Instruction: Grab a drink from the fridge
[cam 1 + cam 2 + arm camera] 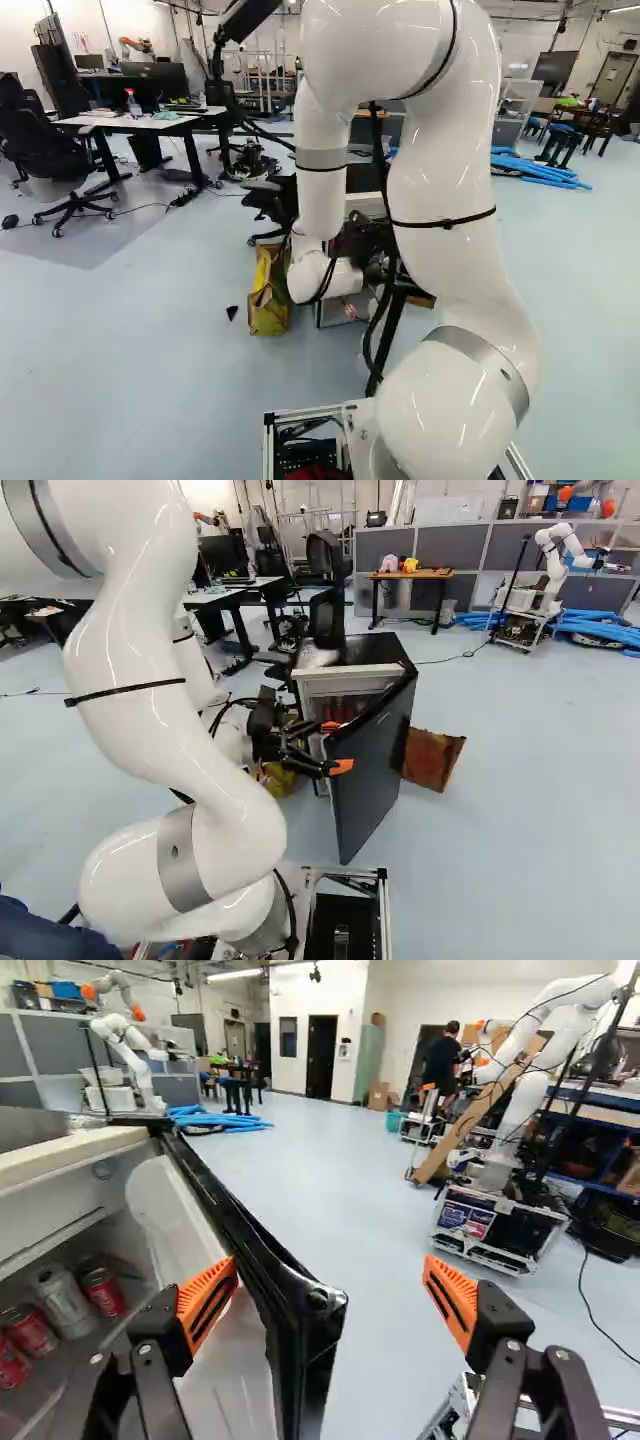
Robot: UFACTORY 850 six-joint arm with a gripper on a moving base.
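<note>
To widen the opening, I should ease the fridge door (310, 1345) outward along its arc with my inner finger (208, 1302), gently, lest the fridge (375, 650) slide. My end effector (331, 1272) is spread apart, gripping nothing, door edge between. The drink cans (103, 1291) sit inside, beyond that finger, near the right base view's centre.

The shelf (72, 1362) inside the fridge (370, 648) supports red cans (103, 1292) and a silver can (62, 1302), positioned upright side by side. The floor (540, 830) supports the fridge, a yellow bag (268, 300) and a brown panel (432, 758) beside it.
</note>
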